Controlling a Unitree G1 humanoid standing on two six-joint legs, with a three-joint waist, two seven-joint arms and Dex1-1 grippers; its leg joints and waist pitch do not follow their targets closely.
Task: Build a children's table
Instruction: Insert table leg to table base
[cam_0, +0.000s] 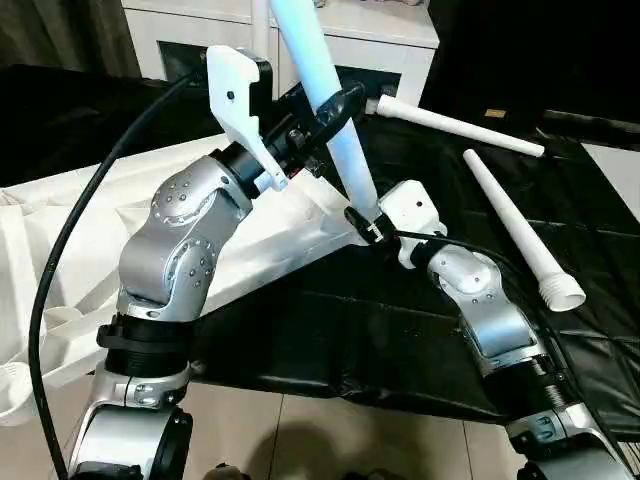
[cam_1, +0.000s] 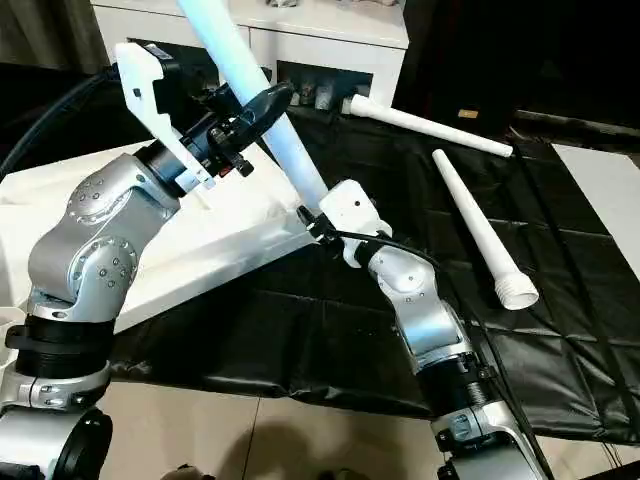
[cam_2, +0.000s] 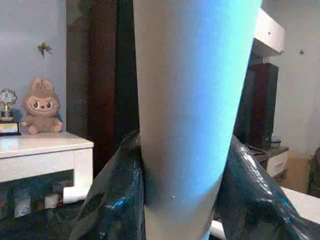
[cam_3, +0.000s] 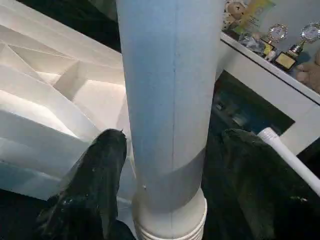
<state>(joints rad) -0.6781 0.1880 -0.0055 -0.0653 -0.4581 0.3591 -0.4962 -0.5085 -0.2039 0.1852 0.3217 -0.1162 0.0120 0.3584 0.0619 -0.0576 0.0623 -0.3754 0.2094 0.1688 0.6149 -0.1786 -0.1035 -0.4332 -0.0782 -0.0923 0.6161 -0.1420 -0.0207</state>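
Observation:
The white tabletop (cam_0: 70, 230) lies underside up on the left, its ribs showing in the right wrist view (cam_3: 45, 100). One white leg (cam_0: 335, 120) stands tilted, its threaded lower end (cam_3: 170, 220) at the tabletop's near right corner. My left gripper (cam_0: 338, 104) is shut on this leg high up, with black fingers (cam_2: 115, 200) pressed on both sides. Down at the leg's base is my right gripper (cam_0: 366, 222). It is open, and its fingers (cam_3: 95, 180) stand a little off the leg on either side.
Two loose white legs (cam_0: 460, 125) (cam_0: 515, 230) lie on the black cloth (cam_0: 400, 330) to the right. A white cabinet (cam_0: 380, 40) with dark glass doors stands behind. Pale floor shows along the near edge.

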